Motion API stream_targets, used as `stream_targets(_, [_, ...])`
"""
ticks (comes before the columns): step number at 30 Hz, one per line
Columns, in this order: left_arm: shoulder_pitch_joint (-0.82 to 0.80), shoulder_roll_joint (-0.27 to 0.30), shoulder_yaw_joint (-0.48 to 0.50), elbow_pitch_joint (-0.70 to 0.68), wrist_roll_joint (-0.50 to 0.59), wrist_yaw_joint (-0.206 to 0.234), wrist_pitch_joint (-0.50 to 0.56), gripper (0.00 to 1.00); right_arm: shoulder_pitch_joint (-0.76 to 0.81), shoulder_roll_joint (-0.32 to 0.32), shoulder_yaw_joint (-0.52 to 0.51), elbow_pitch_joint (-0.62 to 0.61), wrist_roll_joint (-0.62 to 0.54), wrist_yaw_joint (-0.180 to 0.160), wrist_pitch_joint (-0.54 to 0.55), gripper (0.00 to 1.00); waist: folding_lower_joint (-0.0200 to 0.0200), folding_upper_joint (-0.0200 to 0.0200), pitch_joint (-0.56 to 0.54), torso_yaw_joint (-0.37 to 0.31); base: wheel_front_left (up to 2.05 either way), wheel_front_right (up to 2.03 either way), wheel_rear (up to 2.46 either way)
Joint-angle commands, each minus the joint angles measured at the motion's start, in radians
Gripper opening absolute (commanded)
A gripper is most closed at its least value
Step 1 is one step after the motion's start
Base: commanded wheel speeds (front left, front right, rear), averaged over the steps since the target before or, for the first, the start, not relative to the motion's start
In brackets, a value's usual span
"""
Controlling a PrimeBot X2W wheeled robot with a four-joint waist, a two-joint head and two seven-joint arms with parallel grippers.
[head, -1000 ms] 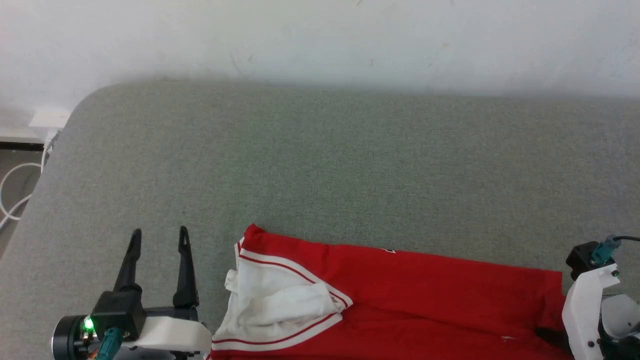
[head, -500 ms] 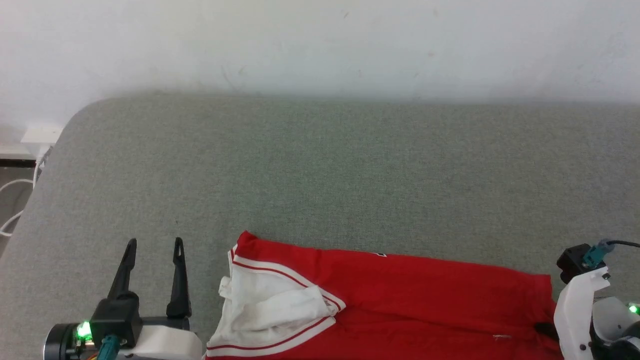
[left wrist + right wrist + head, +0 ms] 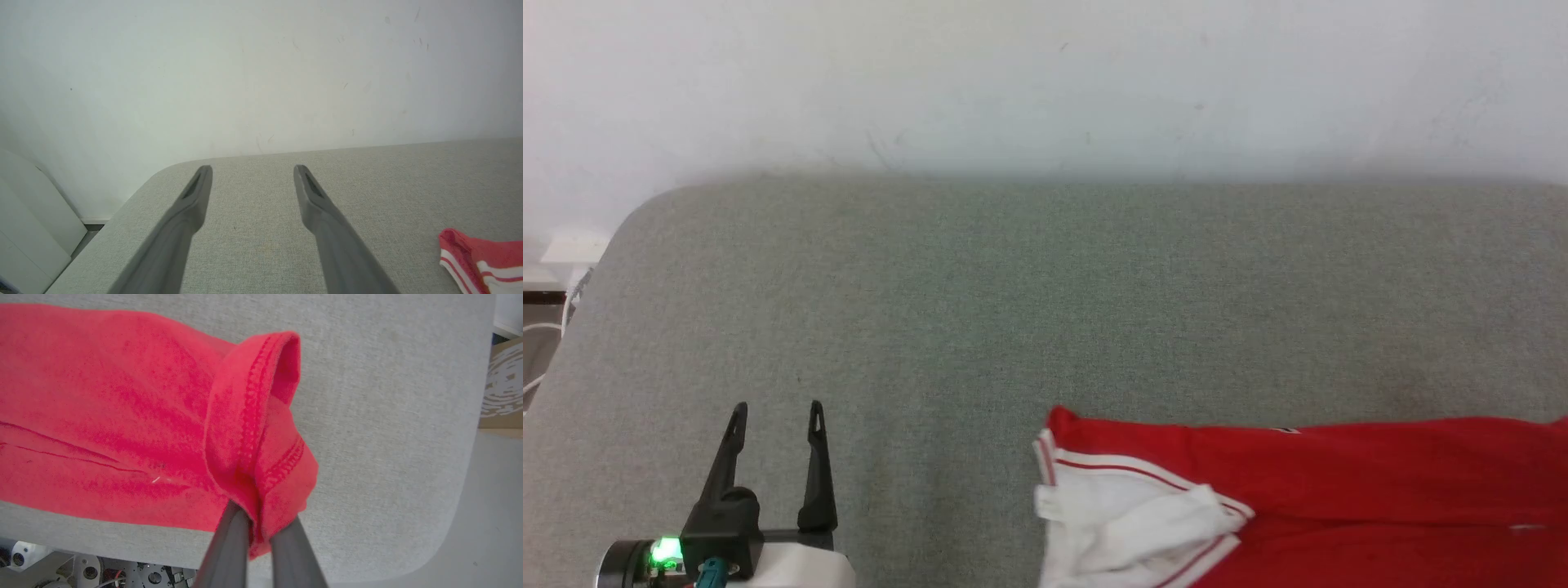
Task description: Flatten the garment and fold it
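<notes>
Found the red jersey T-shirt with white, stripe-edged sleeves (image 3: 1339,490) lying folded lengthwise along the near edge of the grey fabric-covered padded table (image 3: 1013,286), toward the robot's right. Noted the right gripper (image 3: 261,524) with fingers pressed together on a fold of red hem at the shirt's end, raising that corner into a loop; judged as an anchor hold for pulling the cloth taut. Noted the left gripper (image 3: 777,406) with fingers spread wide, holding nothing, set over bare grey cloth well apart from the shirt's sleeve end; judged as standing ready to take that opposite end. Recorded ample bare surface between shirt and white wall (image 3: 1013,82). Flagged the rounded table edge near the pinched hem: risk of dragging cloth overboard. Judged flattening done, folding well under way.
</notes>
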Motion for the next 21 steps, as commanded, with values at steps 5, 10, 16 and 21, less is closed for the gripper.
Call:
stream_targets(5, [0.020,-0.004,-0.005,0.008,0.009,0.009,-0.005,1.00,0.055,-0.028,-0.037,-0.016,-0.010,-0.001,0.027,0.00,0.0000,0.0000,-0.012,0.000,0.00,0.00,0.00])
stream_targets(10, [0.031,-0.004,0.001,0.008,0.001,0.009,-0.005,1.00,0.073,-0.020,0.001,-0.212,0.015,-0.001,0.050,0.00,0.0000,0.0000,-0.020,-0.003,0.00,0.00,0.00])
stream_targets(16, [0.024,-0.003,0.002,0.006,0.002,0.008,-0.005,1.00,0.060,0.021,0.071,-0.459,0.070,-0.001,0.096,0.00,0.0000,0.0000,-0.006,0.002,0.00,0.00,0.00])
stream_targets(21, [0.010,-0.006,-0.003,0.006,0.003,0.008,-0.005,1.00,-0.015,0.097,0.180,-0.549,0.087,-0.001,0.123,0.00,0.0000,0.0000,0.017,0.013,0.00,0.00,0.00])
